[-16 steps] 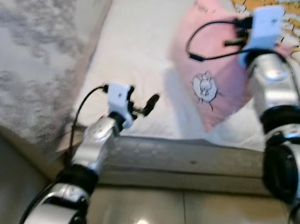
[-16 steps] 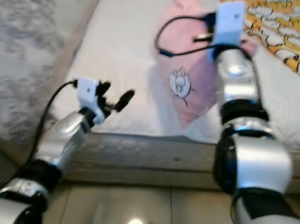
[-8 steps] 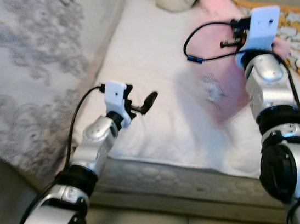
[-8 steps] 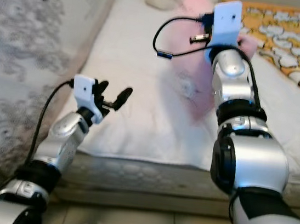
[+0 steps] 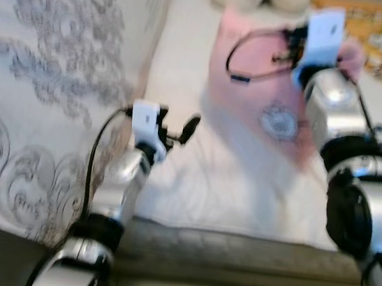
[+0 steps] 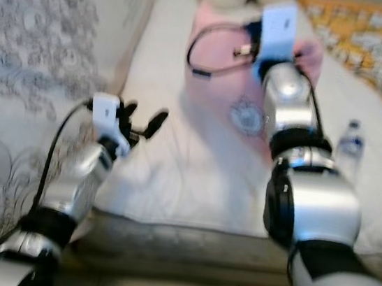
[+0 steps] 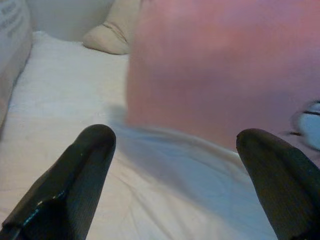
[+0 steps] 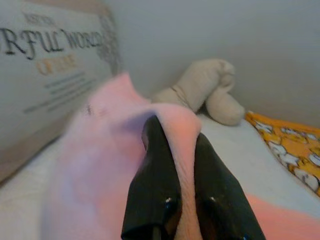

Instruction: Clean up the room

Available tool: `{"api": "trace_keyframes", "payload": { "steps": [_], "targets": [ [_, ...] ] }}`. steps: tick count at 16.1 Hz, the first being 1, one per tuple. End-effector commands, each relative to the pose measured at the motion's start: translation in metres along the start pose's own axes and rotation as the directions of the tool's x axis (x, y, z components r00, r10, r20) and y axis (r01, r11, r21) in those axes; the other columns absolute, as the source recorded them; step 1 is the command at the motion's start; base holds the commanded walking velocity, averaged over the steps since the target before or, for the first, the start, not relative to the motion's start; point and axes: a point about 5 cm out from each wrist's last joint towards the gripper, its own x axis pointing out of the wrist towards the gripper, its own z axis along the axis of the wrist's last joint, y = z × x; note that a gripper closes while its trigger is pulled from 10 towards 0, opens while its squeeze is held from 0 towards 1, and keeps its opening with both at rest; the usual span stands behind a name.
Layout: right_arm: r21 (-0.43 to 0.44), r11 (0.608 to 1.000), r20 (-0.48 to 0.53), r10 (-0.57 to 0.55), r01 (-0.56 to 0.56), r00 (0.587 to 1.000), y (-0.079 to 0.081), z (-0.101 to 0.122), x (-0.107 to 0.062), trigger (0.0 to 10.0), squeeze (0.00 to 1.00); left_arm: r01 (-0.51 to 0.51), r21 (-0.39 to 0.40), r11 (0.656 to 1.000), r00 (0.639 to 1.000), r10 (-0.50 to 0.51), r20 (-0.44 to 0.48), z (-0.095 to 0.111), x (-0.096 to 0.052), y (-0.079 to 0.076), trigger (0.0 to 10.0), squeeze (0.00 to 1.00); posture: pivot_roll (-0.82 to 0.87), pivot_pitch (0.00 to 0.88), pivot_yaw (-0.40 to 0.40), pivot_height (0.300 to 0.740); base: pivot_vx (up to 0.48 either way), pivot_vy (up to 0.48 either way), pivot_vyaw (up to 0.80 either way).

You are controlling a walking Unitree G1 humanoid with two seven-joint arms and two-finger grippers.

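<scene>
Right claw [image 8: 172,150] pinching pink pillow [image 5: 266,103] above bed [image 5: 185,79]; left claw [image 7: 175,150] wide open (empty).

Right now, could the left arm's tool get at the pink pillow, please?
Probably yes. The left tool is open over the white sheet, facing the pink pillow, with nothing between them. The right tool already pinches the pillow's edge.

free: white sheet [image 5: 185,79] beside left pincer [image 5: 176,128] | blocked: pink pillow [image 5: 266,103], grey quilt [image 5: 51,82]
</scene>
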Motion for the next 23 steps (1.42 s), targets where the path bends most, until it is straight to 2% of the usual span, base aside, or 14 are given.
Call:
{"api": "trace_keyframes", "payload": {
  "steps": [1, 4, 8, 10, 12, 13, 14, 15, 16, 17, 18, 20, 22, 23],
  "targets": [
    [0.006, 1.000, 0.073, -0.022, 0.022, 0.997, -0.005, 0.019, 0.003, 0.0, 0.00, 0.006, 0.021, 1.000, 1.000, -0.006, -0.007, 0.000, -0.001, -0.003, 10.0, 0.00, -0.03, 0.000, -0.007, 0.740, 0.000, 0.000, 0.00],
    [0.067, 0.997, 0.046, 0.025, -0.028, 0.999, 0.012, 0.020, 0.008, 0.0, 0.00, 0.014, 0.028, 0.999, 1.000, -0.015, 0.011, 0.004, -0.003, -0.007, 10.0, 0.00, 0.00, 0.000, -0.016, 0.740, 0.000, 0.000, 0.00],
    [0.114, 0.986, 0.023, 0.119, -0.121, 0.993, 0.067, 0.032, 0.017, 0.0, 0.00, 0.041, 0.056, 0.998, 0.998, -0.044, 0.043, 0.010, -0.017, -0.024, 10.0, 0.00, 0.09, 0.000, -0.059, 0.740, 0.000, 0.000, 0.00],
    [0.113, 0.988, 0.020, 0.106, -0.107, 0.994, 0.085, 0.035, 0.019, 0.0, 0.00, 0.012, 0.069, 0.998, 0.998, -0.016, 0.053, 0.013, -0.034, -0.023, 10.0, 0.00, 0.17, 0.030, -0.086, 0.740, 0.000, 0.000, 0.00],
    [0.151, 0.988, 0.009, 0.031, -0.032, 0.999, 0.082, 0.030, 0.017, 0.0, 0.00, 0.003, 0.087, 0.996, 0.999, -0.007, 0.048, 0.015, -0.043, -0.023, 10.0, 0.00, 0.19, 0.049, -0.089, 0.740, 0.000, 0.000, 0.00],
    [0.182, 0.983, -0.039, -0.016, 0.023, 0.999, 0.080, 0.012, 0.013, 0.0, 0.00, 0.003, 0.093, 0.996, 0.999, -0.008, 0.053, 0.018, -0.049, -0.026, 10.0, 0.00, 0.22, 0.076, -0.082, 0.740, 0.000, 0.000, 0.00],
    [0.209, 0.975, -0.117, -0.053, 0.077, 0.992, 0.081, -0.017, 0.004, 0.0, 0.00, 0.010, 0.100, 0.995, 0.999, -0.015, 0.048, 0.023, -0.056, -0.032, 10.0, 0.00, 0.24, 0.104, -0.067, 0.740, 0.000, 0.000, 0.00],
    [0.200, 0.975, -0.152, -0.069, 0.099, 0.986, 0.082, -0.032, -0.002, 0.0, 0.00, 0.016, 0.098, 0.995, 0.999, -0.021, 0.043, 0.024, -0.058, -0.036, 10.0, 0.00, 0.24, 0.104, -0.067, 0.740, 0.000, 0.000, 0.00],
    [0.202, 0.962, -0.282, -0.124, 0.185, 0.951, 0.079, -0.076, -0.022, 0.0, 0.00, 0.044, 0.098, 0.994, 0.999, -0.047, 0.026, 0.028, -0.065, -0.045, 10.0, 0.00, 0.27, 0.133, -0.043, 0.740, 0.000, 0.000, 0.00],
    [0.183, 0.953, -0.384, -0.157, 0.241, 0.910, 0.078, -0.109, -0.042, 0.0, 0.00, 0.066, 0.102, 0.993, 0.998, -0.067, 0.010, 0.030, -0.072, -0.051, 10.0, 0.00, 0.28, 0.145, -0.028, 0.740, 0.000, 0.000, 0.00],
    [0.169, 0.948, -0.453, -0.167, 0.268, 0.876, 0.080, -0.130, -0.057, 0.0, 0.00, 0.081, 0.107, 0.991, 0.997, -0.081, -0.004, 0.031, -0.078, -0.052, 10.0, 0.00, 0.28, 0.150, -0.013, 0.740, 0.000, 0.000, 0.00],
    [0.155, 0.954, -0.499, -0.148, 0.256, 0.854, 0.084, -0.145, -0.068, 0.0, 0.00, 0.095, 0.109, 0.989, 0.995, -0.094, -0.020, 0.032, -0.080, -0.054, 10.0, 0.00, 0.28, 0.151, -0.002, 0.740, 0.000, 0.000, 0.00],
    [0.235, 0.889, -0.576, -0.199, 0.393, 0.793, 0.072, -0.156, -0.077, 0.0, 0.00, 0.103, 0.107, 0.989, 0.994, -0.100, -0.032, 0.034, -0.080, -0.054, 10.0, 0.00, 0.26, 0.138, 0.006, 0.740, 0.000, 0.000, 0.00],
    [0.295, 0.823, -0.620, -0.222, 0.485, 0.753, 0.065, -0.162, -0.081, 0.0, 0.00, 0.105, 0.105, 0.989, 0.994, -0.102, -0.035, 0.034, -0.080, -0.054, 10.0, 0.00, 0.25, 0.130, 0.007, 0.740, 0.000, 0.000, 0.00]
  ]
}}
